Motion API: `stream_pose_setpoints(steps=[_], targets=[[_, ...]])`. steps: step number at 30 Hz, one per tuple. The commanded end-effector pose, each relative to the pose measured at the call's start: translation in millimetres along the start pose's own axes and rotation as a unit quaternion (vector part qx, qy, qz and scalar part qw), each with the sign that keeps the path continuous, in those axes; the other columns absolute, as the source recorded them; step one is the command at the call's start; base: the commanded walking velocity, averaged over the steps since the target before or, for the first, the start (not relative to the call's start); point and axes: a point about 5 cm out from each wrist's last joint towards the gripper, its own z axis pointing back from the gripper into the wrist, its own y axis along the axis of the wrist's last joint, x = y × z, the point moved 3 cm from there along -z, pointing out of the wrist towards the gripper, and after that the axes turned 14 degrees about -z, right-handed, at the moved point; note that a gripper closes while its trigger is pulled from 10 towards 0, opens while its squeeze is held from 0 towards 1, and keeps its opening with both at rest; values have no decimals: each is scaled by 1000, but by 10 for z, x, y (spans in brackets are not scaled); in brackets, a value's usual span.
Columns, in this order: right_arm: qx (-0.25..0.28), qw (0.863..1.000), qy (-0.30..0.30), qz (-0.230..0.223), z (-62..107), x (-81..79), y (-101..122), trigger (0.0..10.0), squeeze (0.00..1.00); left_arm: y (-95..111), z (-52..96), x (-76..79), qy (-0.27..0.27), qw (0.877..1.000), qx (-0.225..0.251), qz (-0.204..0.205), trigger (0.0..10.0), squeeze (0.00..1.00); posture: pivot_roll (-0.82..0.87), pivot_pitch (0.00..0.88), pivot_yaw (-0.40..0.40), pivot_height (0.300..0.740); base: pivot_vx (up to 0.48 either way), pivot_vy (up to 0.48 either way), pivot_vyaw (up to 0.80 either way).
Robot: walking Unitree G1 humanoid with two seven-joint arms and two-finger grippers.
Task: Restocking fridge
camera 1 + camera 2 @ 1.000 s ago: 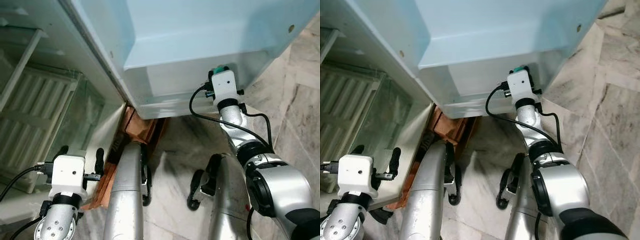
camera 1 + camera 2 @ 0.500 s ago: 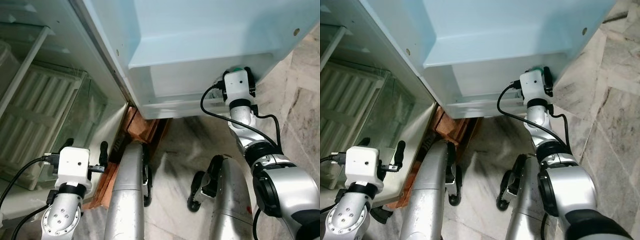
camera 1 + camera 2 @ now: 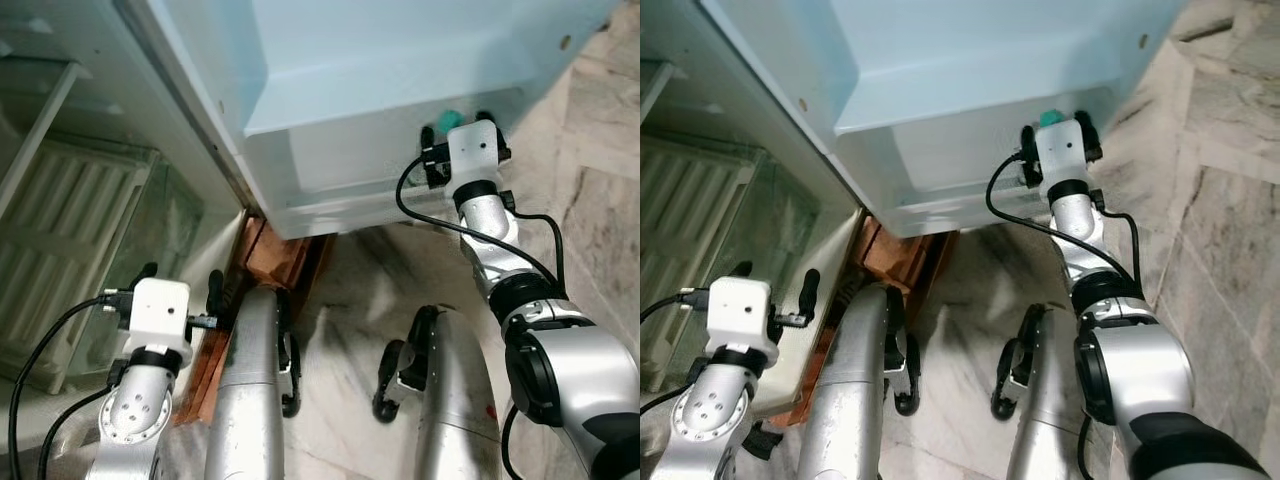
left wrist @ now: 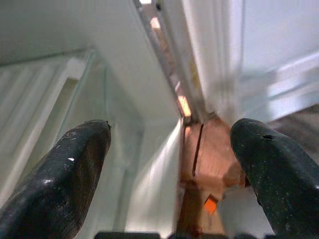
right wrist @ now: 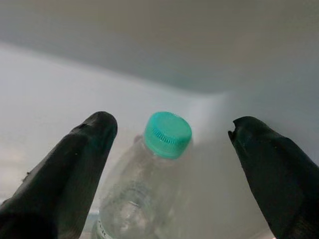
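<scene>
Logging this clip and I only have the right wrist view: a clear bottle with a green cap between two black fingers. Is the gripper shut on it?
Observer: No. The right gripper is open, its fingers spread wide on either side of the bottle without touching it.
Operator: Where is the bottle standing?
Observer: In the bottom shelf of the open fridge door; the head views show its green cap just above the wrist camera.
Operator: And the left arm?
Observer: The left gripper is open too, held low before the fridge's glass shelves, holding nothing.
</scene>
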Motion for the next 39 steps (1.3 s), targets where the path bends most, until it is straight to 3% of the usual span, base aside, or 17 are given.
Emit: stream_pose_setpoints(steps=[1,7,15,16,17,18,19,20,21,22,24,25,27,32,39], targets=[[35,999,-4,-9,-22,29,129,10000,1000,-114,28,30,-1,1000,-21,-2,10000,0,250,251,76,570,0,0,0],[38,998,31,-35,38,-83,84,10000,1000,-124,-104,54,-5,1000,-10,-1,10000,0,207,190,77,570,0,0,0],[37,993,87,-69,328,-292,-134,10000,1000,-147,-241,113,-10,1000,1,4,10000,0,142,117,60,570,0,0,0],[33,991,97,-89,427,-345,-193,10000,733,-155,-259,144,-10,1000,2,7,10000,0,134,104,53,570,0,0,0],[31,990,100,-94,467,-360,-216,10000,733,-156,-270,159,-11,1000,3,8,10000,0,134,104,53,570,0,0,0],[23,989,102,-106,517,-380,-257,10000,588,-152,-282,177,-11,1000,5,10,10000,0,127,93,46,570,0,0,0],[7,987,99,-123,610,-402,-342,10000,0,-152,-297,202,-11,1000,6,15,10000,0,123,85,42,570,0,0,0],[7,987,99,-123,610,-402,-342,10000,0,-152,-297,202,-11,1000,6,15,10000,0,123,85,42,570,0,0,0],[-6,987,93,-130,675,-406,-404,10000,0,-159,-306,218,-9,1000,5,18,10000,0,120,78,39,570,0,0,0],[-47,985,110,-128,817,-506,-557,10000,0,-177,-315,229,-5,1000,2,15,10000,0,114,61,28,570,0,0,0],[-70,983,109,-134,920,-545,-635,10000,0,-183,-327,243,-4,1000,4,10,10000,0,112,52,23,570,0,0,0],[-71,979,90,-168,1016,-543,-636,10000,0,-189,-339,251,-6,1000,7,4,10000,0,111,48,23,570,0,0,0],[-59,982,71,-166,1079,-508,-595,10000,0,-220,-363,226,-4,1000,5,5,10000,0,106,37,21,570,0,0,0],[-47,985,17,-164,1046,-367,-575,10000,0,-257,-388,168,11,1000,6,11,10000,0,105,14,19,580,0,0,-96],[-45,983,32,-173,1062,-452,-463,10000,0,-382,-284,162,7,999,-9,33,10000,0,82,4,38,635,0,0,0]])
